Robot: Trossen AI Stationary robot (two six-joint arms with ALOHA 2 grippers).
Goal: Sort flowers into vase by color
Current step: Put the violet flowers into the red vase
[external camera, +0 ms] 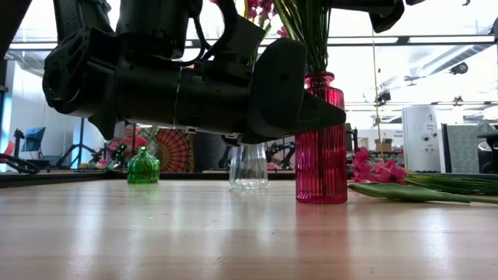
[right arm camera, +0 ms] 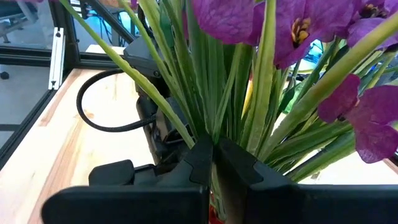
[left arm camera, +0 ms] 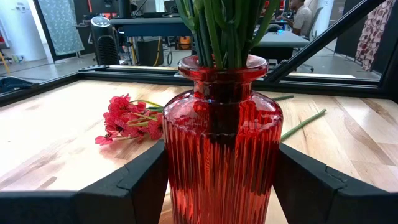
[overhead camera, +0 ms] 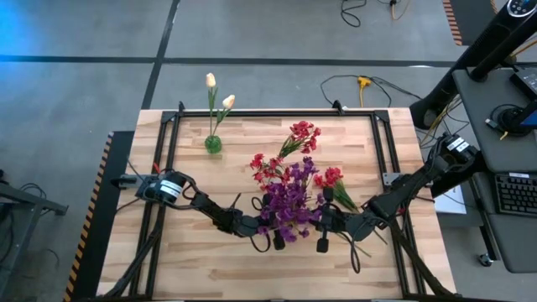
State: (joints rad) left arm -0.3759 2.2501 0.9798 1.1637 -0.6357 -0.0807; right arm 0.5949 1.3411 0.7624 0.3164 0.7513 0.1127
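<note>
Both arms are dark, nearly black, built of jointed segments that narrow toward the grippers, with the left arm [overhead camera: 197, 201] carrying a round silver-and-white ring near its base and the right arm [overhead camera: 403, 193] a pale, label-like block by its base. Black cables loop loosely alongside the links of each arm. The left gripper's fingers [left arm camera: 140, 186] are matt black, angular plastic with faceted edges, and the right gripper's fingers [right arm camera: 199, 163] are the same matt black, tapering to blunt wedge tips.

A robotics lab: concrete floor [overhead camera: 252, 33] with taped lines, loose cables [overhead camera: 361, 84], and desks with a keyboard [overhead camera: 513, 193].
</note>
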